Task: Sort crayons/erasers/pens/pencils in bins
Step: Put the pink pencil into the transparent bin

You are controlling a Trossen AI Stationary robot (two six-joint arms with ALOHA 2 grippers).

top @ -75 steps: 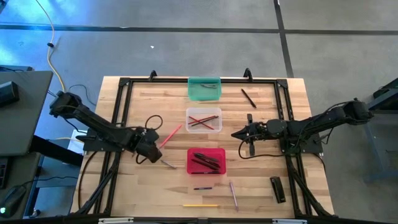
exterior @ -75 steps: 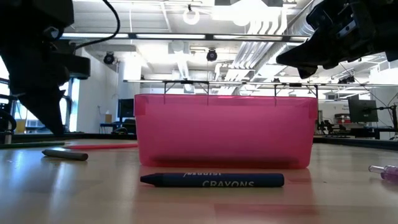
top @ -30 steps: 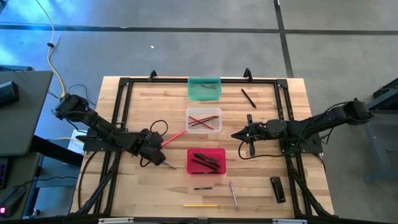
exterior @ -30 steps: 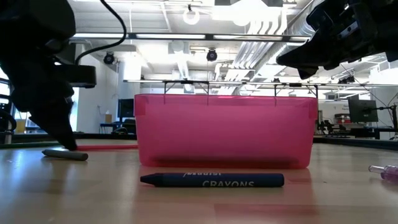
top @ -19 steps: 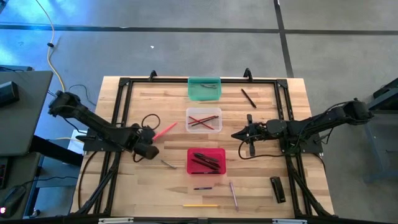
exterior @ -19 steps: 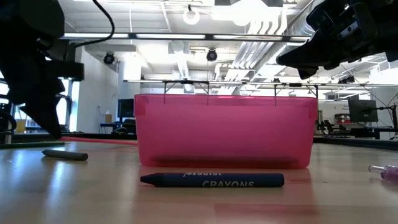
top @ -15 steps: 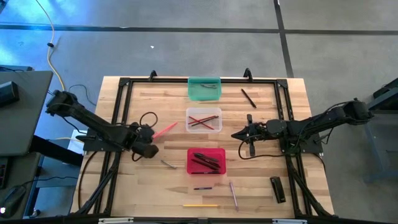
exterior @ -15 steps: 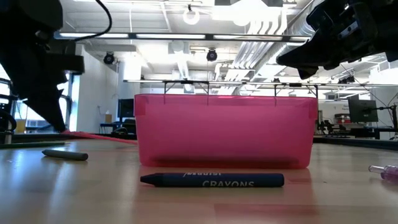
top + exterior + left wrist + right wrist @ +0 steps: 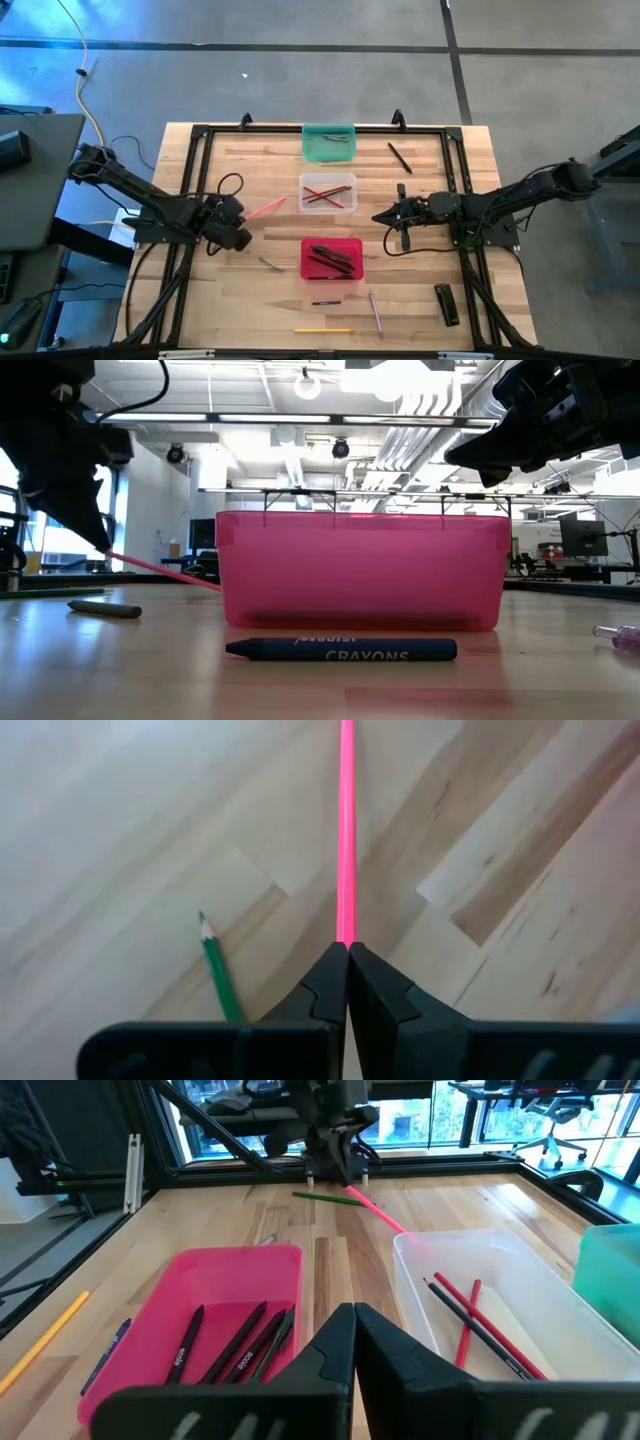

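Observation:
My left gripper [image 9: 243, 221] is shut on a pink pencil [image 9: 266, 209], left of the clear tub [image 9: 328, 192], which holds red pencils. It also shows in the low view [image 9: 100, 545]. A green pencil [image 9: 218, 970] lies on the table under it. The teal tub [image 9: 329, 142] stands at the far side. The red tub [image 9: 332, 258], nearer, holds dark sticks. My right gripper [image 9: 377, 217] is shut and empty, above the table to the right of the tubs. My left gripper pinches one end of the pink pencil [image 9: 346, 935] between its two fingertips. The pencil runs straight on from the fingers, along them. The held end is up off the table, and the pencil [image 9: 165, 570] slants down toward the clear tub. The red tub hides its free end.
A grey crayon [image 9: 270, 264] lies left of the red tub. A blue crayon [image 9: 326, 302], a yellow pencil [image 9: 322, 329] and a pale purple stick [image 9: 376, 313] lie near the front edge. A black pen lies at the far right, a black object [image 9: 446, 304] at the near right.
My left gripper has risen and gone a little toward the far side, staying shut on the pink pencil. The pencil lay flat a second ago. Its held end has since lifted, so it slants down toward the tubs.

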